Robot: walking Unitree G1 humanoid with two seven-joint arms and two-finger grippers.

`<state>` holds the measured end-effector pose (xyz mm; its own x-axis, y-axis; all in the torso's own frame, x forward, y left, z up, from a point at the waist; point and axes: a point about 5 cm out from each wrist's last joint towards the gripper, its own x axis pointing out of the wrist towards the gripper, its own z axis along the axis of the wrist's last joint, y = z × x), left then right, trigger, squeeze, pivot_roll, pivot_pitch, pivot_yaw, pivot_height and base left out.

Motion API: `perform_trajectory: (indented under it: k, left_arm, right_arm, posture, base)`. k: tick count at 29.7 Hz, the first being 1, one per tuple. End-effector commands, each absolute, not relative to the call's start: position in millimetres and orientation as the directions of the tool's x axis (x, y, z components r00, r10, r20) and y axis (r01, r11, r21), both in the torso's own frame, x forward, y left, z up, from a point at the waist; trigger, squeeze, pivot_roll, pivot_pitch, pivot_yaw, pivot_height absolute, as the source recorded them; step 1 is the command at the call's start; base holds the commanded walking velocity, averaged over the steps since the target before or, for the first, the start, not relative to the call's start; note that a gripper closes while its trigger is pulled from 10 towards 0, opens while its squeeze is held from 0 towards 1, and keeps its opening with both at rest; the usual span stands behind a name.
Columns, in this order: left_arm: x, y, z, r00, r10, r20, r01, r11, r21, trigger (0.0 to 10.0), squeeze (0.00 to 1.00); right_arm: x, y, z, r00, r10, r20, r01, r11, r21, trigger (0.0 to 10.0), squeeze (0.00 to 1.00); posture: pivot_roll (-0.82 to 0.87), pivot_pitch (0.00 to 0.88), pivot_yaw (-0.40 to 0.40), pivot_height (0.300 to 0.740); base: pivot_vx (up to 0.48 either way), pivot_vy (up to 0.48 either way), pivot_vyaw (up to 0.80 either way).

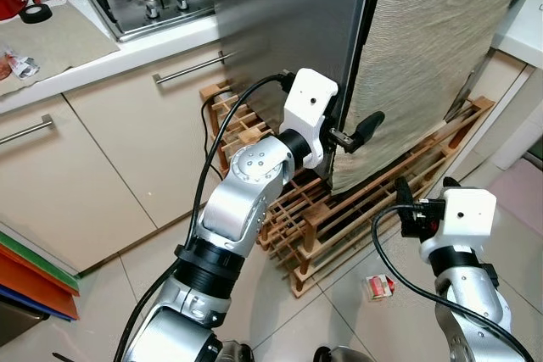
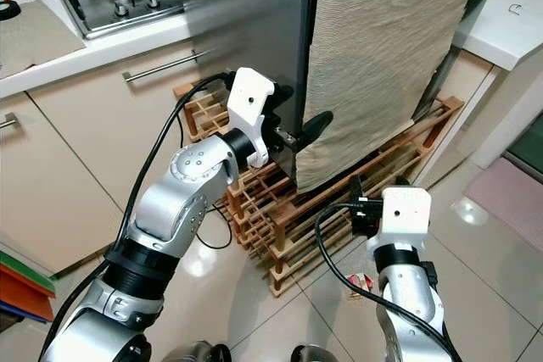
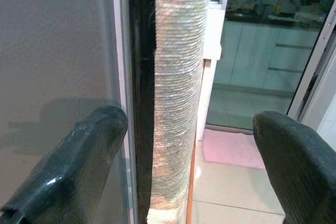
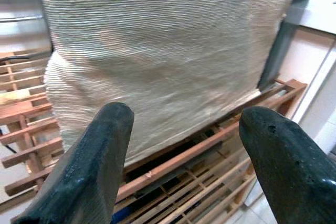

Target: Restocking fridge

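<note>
Tall grey metal fridge stands beside the cream kitchen cabinets, its side draped with a beige woven cloth. Left gripper is raised at the fridge's front corner edge, fingers spread wide, one finger against the grey front door, the other out past the cloth edge; nothing is held. In the left eye view one black finger lies across the cloth's edge. Right gripper sits lower, facing the cloth, fingers wide apart and empty. Wooden slatted rack rests on the floor under the fridge. Small red-and-white packet lies on the tiles near the rack.
</note>
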<state>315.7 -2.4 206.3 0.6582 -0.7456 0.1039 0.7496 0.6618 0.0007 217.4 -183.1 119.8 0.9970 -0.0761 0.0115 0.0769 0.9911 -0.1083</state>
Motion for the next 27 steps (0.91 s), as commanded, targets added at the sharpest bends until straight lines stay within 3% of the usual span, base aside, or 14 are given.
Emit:
perform_trajectory:
  k: [1, 27]
  left_arm:
    - [315.8, -11.4, 208.0, 0.647, -0.756, 0.100, 0.758, 0.652, 0.022, 10.0, 0.00]
    - [301.8, -79.3, 211.7, 0.548, -0.832, 0.083, 0.836, 0.549, -0.010, 10.0, 0.00]
  right_arm:
    - [217.4, -182.2, 119.2, 0.997, -0.077, 0.015, 0.078, 0.991, -0.106, 10.0, 0.01]
    - [212.5, -185.4, 126.9, 0.997, -0.071, 0.021, 0.073, 0.990, -0.124, 10.0, 0.00]
  posture:
    - [0.00, 0.083, 0.048, 0.740]
    - [-0.05, 0.110, 0.036, 0.740]
  base:
    - [0.000, 0.000, 0.00]
    - [0.000, 0.000, 0.00]
